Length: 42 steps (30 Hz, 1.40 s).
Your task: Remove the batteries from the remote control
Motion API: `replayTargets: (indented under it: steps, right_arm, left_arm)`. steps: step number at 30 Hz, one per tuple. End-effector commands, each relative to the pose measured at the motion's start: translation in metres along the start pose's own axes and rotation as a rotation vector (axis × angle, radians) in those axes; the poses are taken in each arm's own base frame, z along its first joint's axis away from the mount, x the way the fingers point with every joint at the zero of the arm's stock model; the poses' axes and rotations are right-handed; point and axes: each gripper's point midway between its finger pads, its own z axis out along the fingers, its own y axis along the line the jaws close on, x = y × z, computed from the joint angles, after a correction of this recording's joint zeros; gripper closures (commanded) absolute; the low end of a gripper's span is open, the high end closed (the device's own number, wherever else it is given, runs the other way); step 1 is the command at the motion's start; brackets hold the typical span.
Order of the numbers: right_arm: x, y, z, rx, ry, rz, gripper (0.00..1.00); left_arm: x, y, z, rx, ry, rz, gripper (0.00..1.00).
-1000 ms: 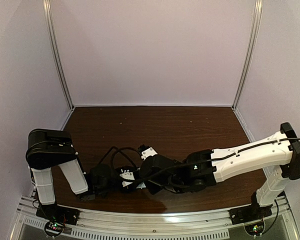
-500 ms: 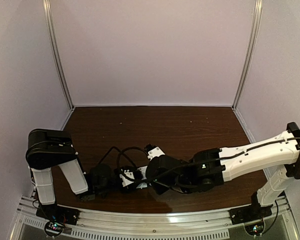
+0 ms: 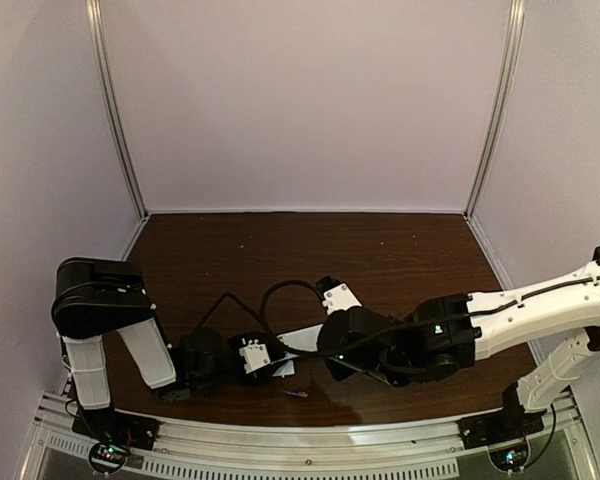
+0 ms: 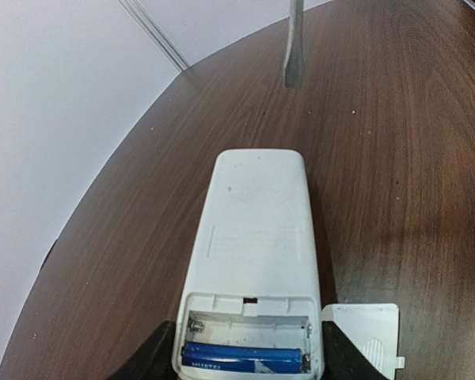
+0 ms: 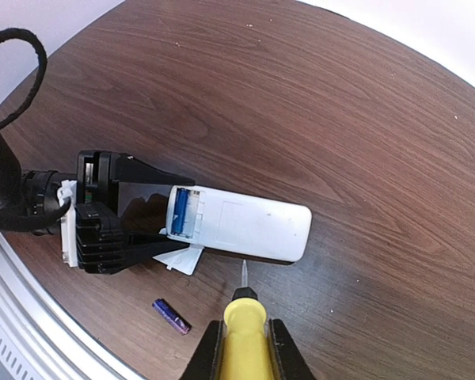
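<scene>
Remote control [image 5: 245, 226]: small flat white plastic bar with rounded corners, back side up, low over the dark brown wooden worktop [image 3: 380, 260] near its front edge, between the two arms. Can't tell if it actually rests on the wood. The back is plain white with a faint rectangular outline at mid-length.

The battery bay at one end is open. One blue cylindrical battery [image 5: 180, 215] sits in it, crosswise to the remote, in the slot nearest the end. The slot beside it shows white plastic and metal contacts. A second blue cylindrical battery [image 5: 172, 315] lies loose on the worktop by the front edge, apart from the remote. A small white squarish cover piece [image 4: 364, 332] lies flat just beside the bay end, on the front-edge side.

The long axis runs roughly left to right across the worktop, slightly angled. The bay end points toward the left arm. The closed end points toward the right arm and sits a little farther back.

Left tool [image 4: 247, 362]: black, narrow, clamped on the bay end with one finger on each long side.

Right tool [image 5: 244, 352]: closed round the handle of a yellow-handled screwdriver [image 5: 244, 317] with a metal blade. The blade points down at the worktop. Its tip hangs in the air, apart from the remote, off toward the closed end.
</scene>
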Motion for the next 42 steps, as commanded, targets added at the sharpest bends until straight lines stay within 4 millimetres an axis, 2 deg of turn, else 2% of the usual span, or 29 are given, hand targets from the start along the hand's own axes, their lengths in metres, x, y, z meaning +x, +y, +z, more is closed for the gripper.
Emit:
replayTargets:
  steps: [1, 11, 17, 19, 24, 30, 35, 42]
  right_arm:
    - [-0.007, -0.015, -0.008, 0.031, -0.071, 0.041, 1.0]
    - [-0.006, -0.038, -0.016, -0.039, -0.204, 0.151, 1.0]
    - [-0.011, -0.042, -0.019, -0.138, -0.212, 0.212, 1.0]
    - [-0.014, -0.039, -0.018, -0.183, -0.207, 0.218, 1.0]
    - [-0.023, -0.018, -0.017, -0.336, -0.179, 0.215, 1.0]
    - [-0.027, 0.002, -0.006, -0.395, -0.152, 0.191, 1.0]
    - [-0.022, 0.0, 0.009, -0.366, -0.124, 0.207, 1.0]
    - [-0.017, 0.007, 0.026, -0.415, -0.11, 0.256, 1.0]
  left_arm:
    - [-0.049, 0.036, -0.01, -0.146, -0.205, -0.023, 0.92]
    - [-0.05, 0.028, -0.008, -0.099, -0.211, -0.05, 0.91]
    - [-0.049, 0.027, -0.007, -0.088, -0.203, -0.081, 0.91]
    - [-0.05, 0.026, -0.006, -0.077, -0.204, -0.091, 0.92]
    - [-0.05, 0.02, -0.007, -0.041, -0.202, -0.088, 0.98]
    - [-0.053, 0.007, -0.006, 0.032, -0.219, -0.075, 0.99]
    - [-0.05, 0.006, -0.005, 0.034, -0.206, -0.057, 1.0]
    - [-0.048, 0.005, -0.004, 0.032, -0.201, -0.042, 1.0]
